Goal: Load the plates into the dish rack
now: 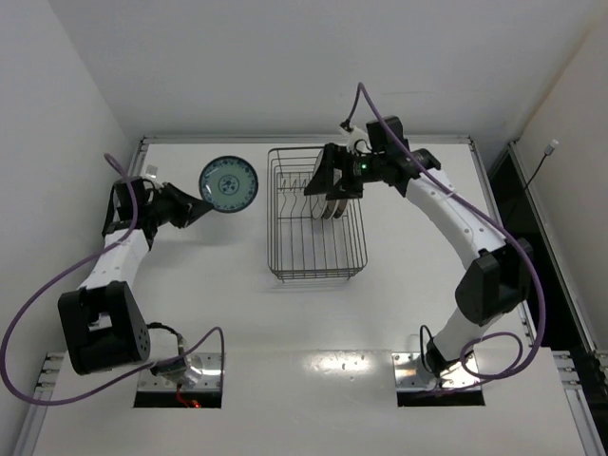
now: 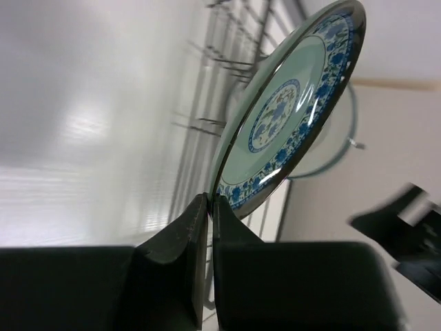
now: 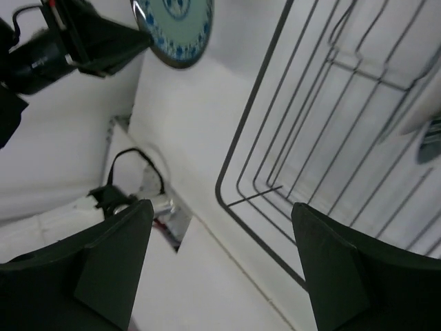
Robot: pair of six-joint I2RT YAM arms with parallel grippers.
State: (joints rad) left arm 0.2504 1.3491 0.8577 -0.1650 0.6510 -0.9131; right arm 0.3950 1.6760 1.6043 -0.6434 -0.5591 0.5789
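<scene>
left end effector (image 2: pixel 210 201) closed tight, fingers (image 2: pixel 193 227) pinching the lower rim of the small teal-patterned plate (image 2: pixel 289 117). plate is tilted on edge, off the worktop (image 1: pixel 408 313). top view: that plate (image 1: pixel 228 183) hangs left of the dish rack (image 1: pixel 270 218), clearly apart from it, near the worktop's back-left corner, with bare worktop in the gap between them.

right end effector (image 3: pixel 222 207) wide open, gripping nothing, hovering over the back half of the rack. top view puts it right above the plates standing in the rack (image 1: pixel 328 207). count unclear, and i can't tell if it touches them. front half of the rack is open wire floor. right wrist view: rack rim (image 3: pixel 249 103) runs just under the fingers, teal plate (image 3: pixel 176 27) and left end effector beyond it, top left.
</scene>
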